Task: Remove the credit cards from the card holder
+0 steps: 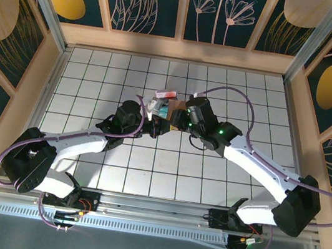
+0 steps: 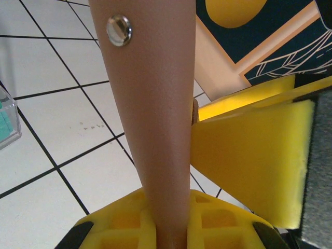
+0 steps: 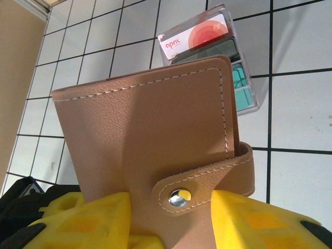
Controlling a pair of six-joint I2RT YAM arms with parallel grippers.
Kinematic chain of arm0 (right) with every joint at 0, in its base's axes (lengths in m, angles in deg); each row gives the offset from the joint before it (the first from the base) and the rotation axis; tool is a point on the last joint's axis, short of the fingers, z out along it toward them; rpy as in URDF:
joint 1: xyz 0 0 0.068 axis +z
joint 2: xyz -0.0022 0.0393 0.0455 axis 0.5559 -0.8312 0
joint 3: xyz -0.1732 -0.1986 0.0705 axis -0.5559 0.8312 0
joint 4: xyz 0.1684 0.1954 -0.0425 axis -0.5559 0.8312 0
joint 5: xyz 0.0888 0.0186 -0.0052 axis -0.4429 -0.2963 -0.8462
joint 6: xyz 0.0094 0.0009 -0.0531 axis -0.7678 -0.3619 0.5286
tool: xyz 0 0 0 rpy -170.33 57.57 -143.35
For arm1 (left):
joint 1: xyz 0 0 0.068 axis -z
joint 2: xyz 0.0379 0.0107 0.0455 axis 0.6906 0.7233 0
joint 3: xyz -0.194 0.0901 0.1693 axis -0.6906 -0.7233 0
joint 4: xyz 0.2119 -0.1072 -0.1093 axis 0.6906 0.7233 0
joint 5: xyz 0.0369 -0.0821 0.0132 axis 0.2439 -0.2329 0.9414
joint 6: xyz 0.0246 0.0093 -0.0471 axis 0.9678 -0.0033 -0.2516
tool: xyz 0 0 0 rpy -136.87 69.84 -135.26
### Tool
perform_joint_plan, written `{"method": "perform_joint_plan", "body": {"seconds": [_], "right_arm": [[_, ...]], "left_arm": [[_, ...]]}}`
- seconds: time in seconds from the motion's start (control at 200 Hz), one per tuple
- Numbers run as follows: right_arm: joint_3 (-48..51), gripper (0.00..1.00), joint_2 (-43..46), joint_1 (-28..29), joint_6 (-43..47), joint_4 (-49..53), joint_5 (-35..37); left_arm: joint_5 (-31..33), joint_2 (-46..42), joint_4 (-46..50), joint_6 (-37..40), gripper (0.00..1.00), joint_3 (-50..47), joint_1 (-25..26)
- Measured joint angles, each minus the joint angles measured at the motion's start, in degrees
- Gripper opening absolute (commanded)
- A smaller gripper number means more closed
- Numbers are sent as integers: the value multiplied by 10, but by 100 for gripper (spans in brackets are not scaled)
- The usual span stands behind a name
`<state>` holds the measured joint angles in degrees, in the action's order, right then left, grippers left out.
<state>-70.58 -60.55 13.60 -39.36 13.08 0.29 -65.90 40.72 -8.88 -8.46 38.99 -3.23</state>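
The pinkish-tan card holder (image 3: 145, 129) is held upright above the table, folded, its strap tab (image 3: 207, 181) wrapped round one edge with the metal snap on the front. My right gripper (image 3: 171, 220) is part open around its lower part, a yellow finger on each side. In the left wrist view my left gripper (image 2: 168, 220) is shut on a narrow tan part of the card holder (image 2: 155, 104) that bears a snap. From above, both grippers (image 1: 153, 125) (image 1: 181, 117) meet at the card holder (image 1: 175, 109) mid-table. The credit cards are hidden.
A clear plastic box (image 3: 244, 78) lies on the white gridded table (image 1: 209, 169) just beyond the holder, with a white-and-red card (image 3: 194, 36) and teal pieces in it. Its corner (image 2: 8, 119) shows left of my left gripper. Wooden walls ring the table.
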Motion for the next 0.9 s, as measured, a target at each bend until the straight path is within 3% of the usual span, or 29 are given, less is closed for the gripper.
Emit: {"method": "perform_joint_plan", "body": {"seconds": [0.415, 0.711, 0.901], "right_arm": [[-11, 28, -10, 5, 14, 17, 39], [-11, 3, -10, 7, 17, 17, 45], [-11, 0, -10, 7, 15, 17, 45]], "left_arm": [[-3, 0, 5, 0, 0, 0, 0], [0, 0, 10, 0, 0, 0, 1], [3, 0, 10, 0, 0, 0, 1]]}}
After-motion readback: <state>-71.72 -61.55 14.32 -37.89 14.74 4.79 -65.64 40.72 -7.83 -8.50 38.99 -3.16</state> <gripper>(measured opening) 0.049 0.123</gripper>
